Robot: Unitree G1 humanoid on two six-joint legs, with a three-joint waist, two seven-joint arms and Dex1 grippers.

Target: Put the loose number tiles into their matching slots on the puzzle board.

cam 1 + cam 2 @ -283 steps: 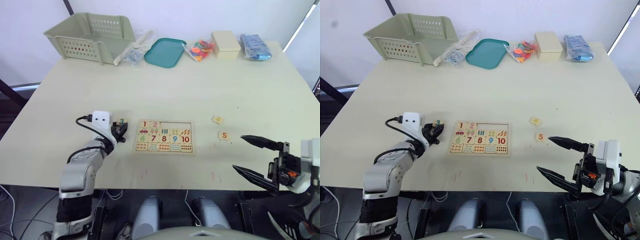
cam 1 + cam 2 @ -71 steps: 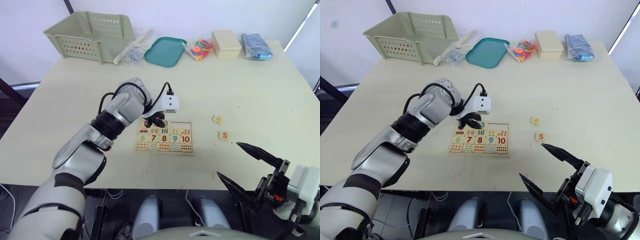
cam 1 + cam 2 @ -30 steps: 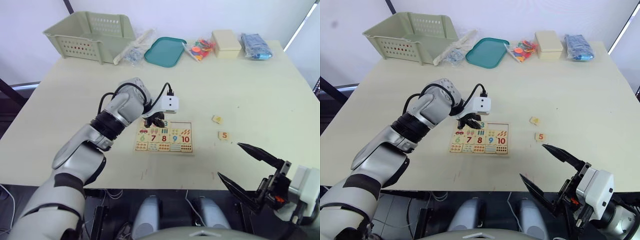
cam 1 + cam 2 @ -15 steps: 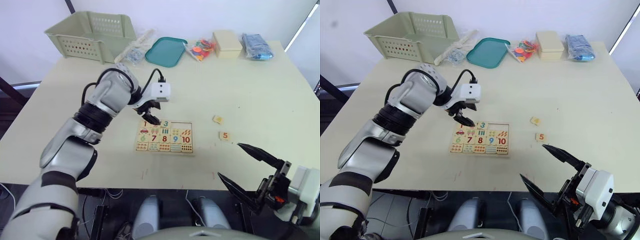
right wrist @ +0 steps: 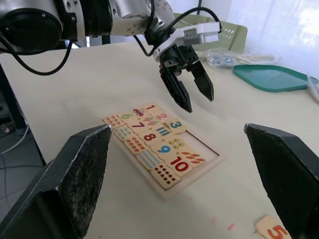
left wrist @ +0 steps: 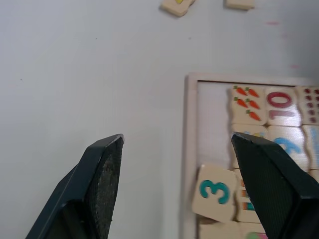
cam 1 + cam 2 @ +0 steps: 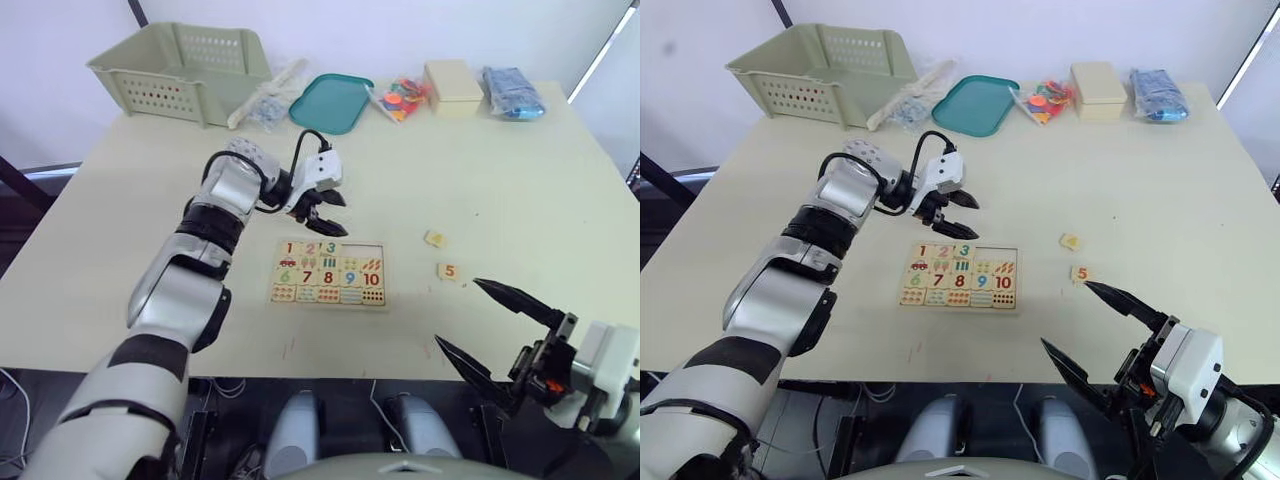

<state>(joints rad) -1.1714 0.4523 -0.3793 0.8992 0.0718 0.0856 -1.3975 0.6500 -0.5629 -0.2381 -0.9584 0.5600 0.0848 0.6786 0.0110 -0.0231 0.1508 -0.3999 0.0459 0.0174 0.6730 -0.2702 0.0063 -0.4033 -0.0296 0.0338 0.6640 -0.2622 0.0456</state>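
The puzzle board (image 7: 328, 281) lies at mid-table with tiles 1, 2 and 3 in its top row. The 3 tile (image 6: 214, 191) rests slightly crooked in its slot. Two slots (image 7: 363, 250) at the row's right end are bare. My left gripper (image 7: 343, 218) hovers open just beyond the board's far edge, holding nothing. Two loose number tiles lie right of the board: a yellow-printed one (image 7: 434, 239) and the 5 (image 7: 449, 270). My right gripper (image 7: 460, 315) is open near the table's front right, close to the 5 tile (image 5: 271, 230).
Along the far edge stand a green basket (image 7: 180, 68), a teal tray (image 7: 330, 103), a clear bag of colourful pieces (image 7: 398, 98), a beige box (image 7: 451, 88) and a blue packet (image 7: 510, 93).
My left gripper carried the 3 tile from left of the board to the top row, let it go, opened and drew back past the far edge. The right gripper barely shifted.
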